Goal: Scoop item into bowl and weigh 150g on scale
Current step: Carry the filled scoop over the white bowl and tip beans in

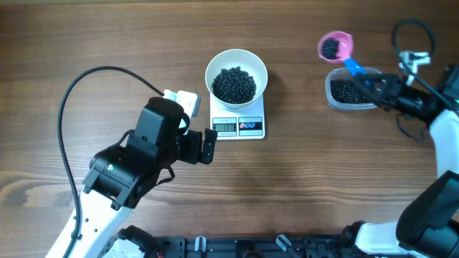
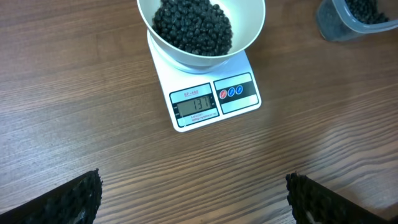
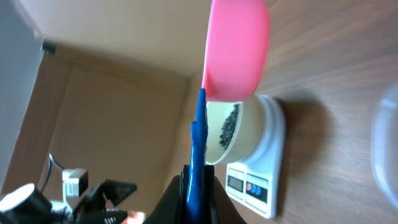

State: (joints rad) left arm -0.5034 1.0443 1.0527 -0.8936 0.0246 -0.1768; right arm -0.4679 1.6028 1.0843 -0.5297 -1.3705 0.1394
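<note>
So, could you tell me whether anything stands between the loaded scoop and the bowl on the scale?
Nothing visible does. Only bare table lies between the scoop, held by the right gripper, and the bowl on the scale; the open left gripper sits on the far side.

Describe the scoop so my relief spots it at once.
Far right on the table stands a clear tub of black beans. Beyond it, the right arm's fingers pinch a small scoop by its blue handle; its pink cup, beans inside, is the only pink thing.
</note>
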